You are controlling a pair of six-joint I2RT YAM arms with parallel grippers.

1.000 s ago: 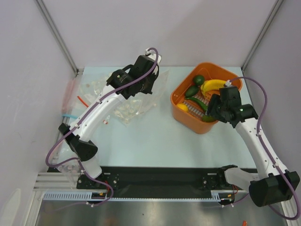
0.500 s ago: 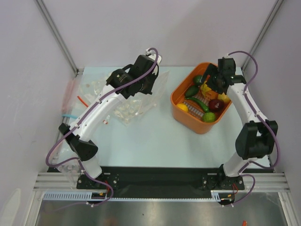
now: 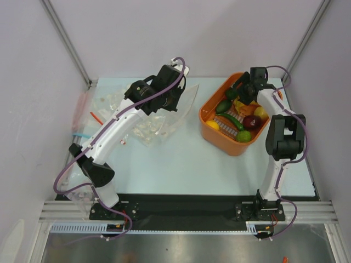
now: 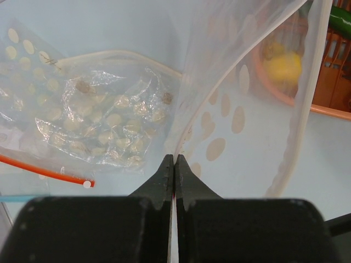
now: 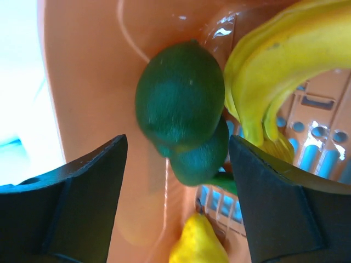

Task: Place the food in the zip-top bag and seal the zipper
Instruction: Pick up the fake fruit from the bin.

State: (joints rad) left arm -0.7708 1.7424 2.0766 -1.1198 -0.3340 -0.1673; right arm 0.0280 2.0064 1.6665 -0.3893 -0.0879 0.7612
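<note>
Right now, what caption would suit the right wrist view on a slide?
Open right gripper poised over the avocado in the basket, banana alongside.

Clear filmy plastic zip-top bag [image 4: 237, 112], glossy orange plastic basket [image 5: 88, 71]

The pale blue table [image 3: 181, 164] is carrying an orange basket [image 3: 211, 130] on its far right part. Left of the basket, apart from it, the dotted zip-top bag [image 3: 149, 130] is hanging from the shut left gripper. Farther left of the basket, plain clear bags [image 3: 107, 104] are lying flat, one showing a red strip [image 3: 95, 116], another a blue strip [image 3: 80, 134].
</note>
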